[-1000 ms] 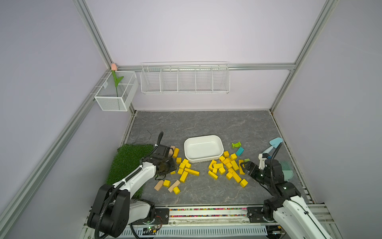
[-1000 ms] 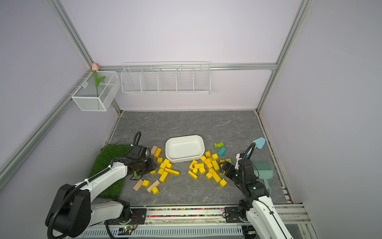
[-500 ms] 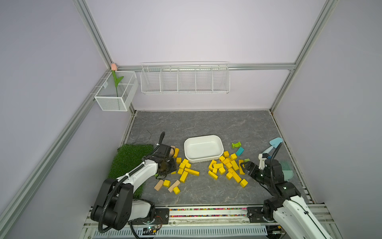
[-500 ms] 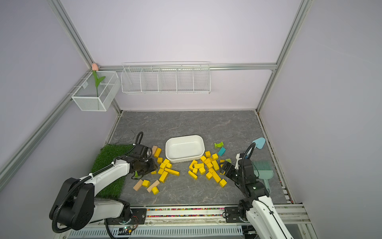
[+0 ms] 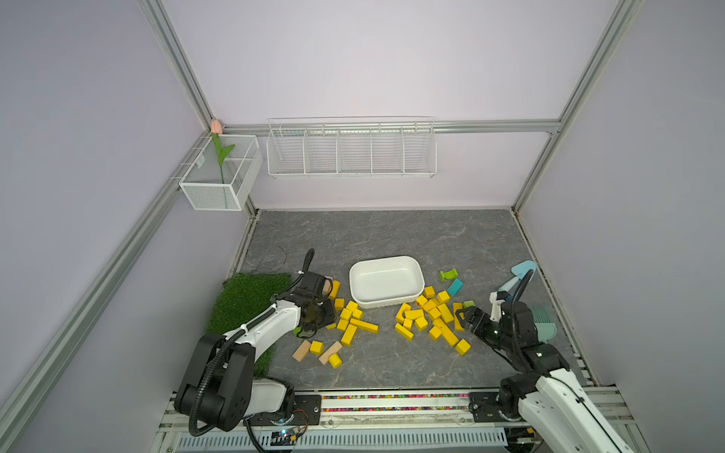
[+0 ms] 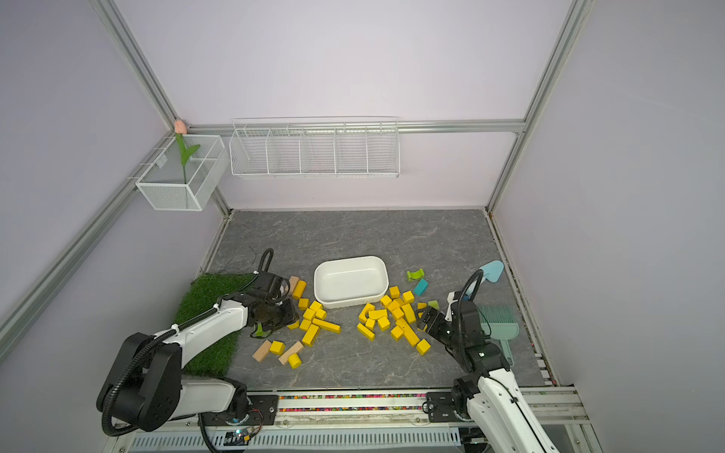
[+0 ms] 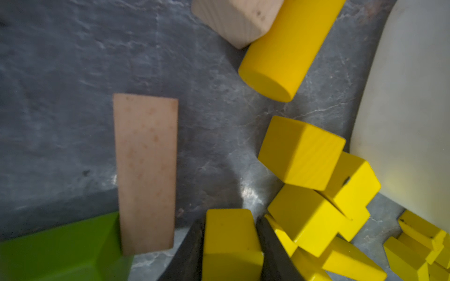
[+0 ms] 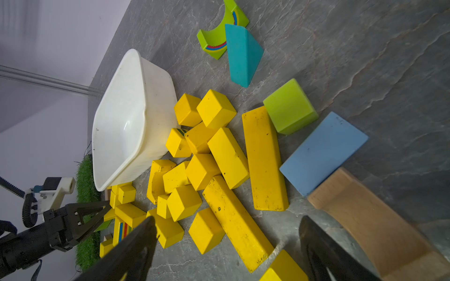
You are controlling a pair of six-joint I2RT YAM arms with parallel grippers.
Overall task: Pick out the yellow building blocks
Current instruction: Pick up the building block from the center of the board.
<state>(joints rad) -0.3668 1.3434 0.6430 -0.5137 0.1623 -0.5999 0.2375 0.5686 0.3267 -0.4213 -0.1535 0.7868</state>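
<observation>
— What do both top views give you?
— The yellow building blocks (image 5: 431, 317) lie on the gray surface (image 5: 392, 235) in two heaps, one on either side of the white tub (image 5: 386, 259) and close to its near wall. My left claw (image 5: 323, 315) is down at the edge of the left heap, beside the grass mat (image 5: 251, 298). My right claw (image 6: 425, 318) sits low at the right heap's outer edge.
— And your left wrist?
— My left claw (image 7: 231, 219) is clenched on a yellow block (image 7: 231, 245), a finger against each side. Ahead lie a tan plank (image 7: 146, 170) with a green block (image 7: 60, 250) next to it, and a yellow cylinder (image 7: 289, 48) against a tan block (image 7: 238, 19).
— Right wrist?
— My right claw (image 8: 226, 219) is released, jaws wide and nothing gripped. The end of a long yellow bar (image 8: 238, 219) lies between them. A blue slab (image 8: 323, 153) and a tan arch (image 8: 370, 219) lie beside one finger.
</observation>
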